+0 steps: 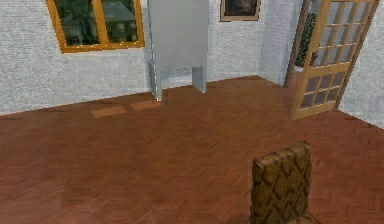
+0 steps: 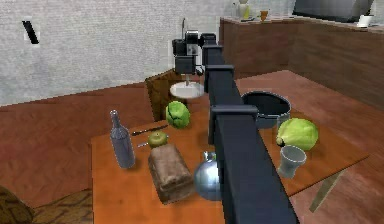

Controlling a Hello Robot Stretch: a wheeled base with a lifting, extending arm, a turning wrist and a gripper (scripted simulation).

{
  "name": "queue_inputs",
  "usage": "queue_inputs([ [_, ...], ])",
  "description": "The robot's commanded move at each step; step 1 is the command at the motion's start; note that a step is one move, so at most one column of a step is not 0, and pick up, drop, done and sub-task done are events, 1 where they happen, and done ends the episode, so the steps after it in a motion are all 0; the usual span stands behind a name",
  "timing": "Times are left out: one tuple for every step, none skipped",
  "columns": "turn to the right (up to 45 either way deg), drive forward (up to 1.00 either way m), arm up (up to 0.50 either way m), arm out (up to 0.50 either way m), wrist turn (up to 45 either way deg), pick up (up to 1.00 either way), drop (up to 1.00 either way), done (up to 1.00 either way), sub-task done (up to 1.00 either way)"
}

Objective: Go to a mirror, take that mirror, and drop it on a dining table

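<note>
The dining table (image 2: pixel 120 185) is orange-brown wood and carries several things. My arm (image 2: pixel 240 150) reaches out over it as a dark bar. At its far end the gripper (image 2: pixel 184 70) stands above the table's far edge. A pale round thing (image 2: pixel 186 91) is in the air at or just below the fingers. I cannot tell whether the gripper holds anything. A tall grey upright panel (image 1: pixel 178 45) stands against the far wall in the forward view.
On the table are a glass bottle (image 2: pixel 121 140), a green apple (image 2: pixel 157 138), two lettuces (image 2: pixel 180 113) (image 2: pixel 298 133), bread (image 2: pixel 170 172), a metal kettle (image 2: pixel 208 178), a dark pot (image 2: pixel 266 106) and a cup (image 2: pixel 291 160). A brown chair (image 1: pixel 283 185) stands near; a glazed door (image 1: pixel 330 60) is ajar.
</note>
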Motion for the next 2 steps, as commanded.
queue_inputs([
  [0.0, 0.0, 0.0, 0.0, 30.0, 0.0, 0.0, 0.0, 0.0],
  [0.0, 0.0, -0.14, 0.0, 0.0, 0.0, 0.0, 0.0, 0.0],
])
